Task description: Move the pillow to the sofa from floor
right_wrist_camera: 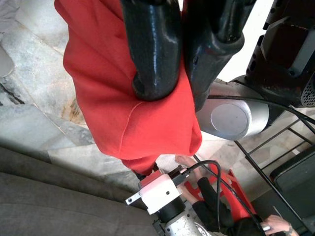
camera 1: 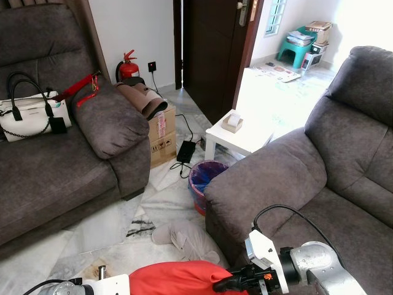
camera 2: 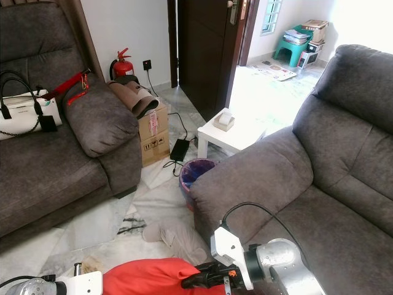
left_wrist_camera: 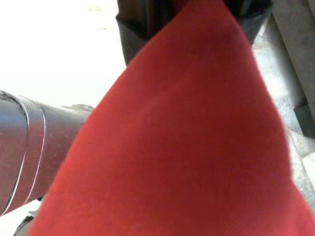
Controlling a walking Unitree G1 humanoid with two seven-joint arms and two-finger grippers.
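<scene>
A red pillow [camera 1: 178,279] hangs just above the floor at the bottom of the eye views, held between my two arms. My right gripper [right_wrist_camera: 177,93] is shut on the pillow's edge, its two black fingers [right_wrist_camera: 150,59] pinching the red fabric [right_wrist_camera: 133,123]. On the pillow's right end sits the same gripper [camera 1: 230,284], in front of the grey sofa [camera 1: 295,184] on my right. My left gripper [left_wrist_camera: 194,19] has the pillow [left_wrist_camera: 187,147] between its dark fingers, close to the camera. The left arm [camera 1: 92,286] shows at the pillow's left end.
A crumpled beige cloth [camera 1: 184,239] lies on the marble floor ahead. A purple bin [camera 1: 206,178] and a white side table [camera 1: 239,132] stand by the right sofa's arm. A second sofa [camera 1: 61,172] on the left carries a white handbag [camera 1: 27,114]. A person's foot [right_wrist_camera: 184,160] appears behind me.
</scene>
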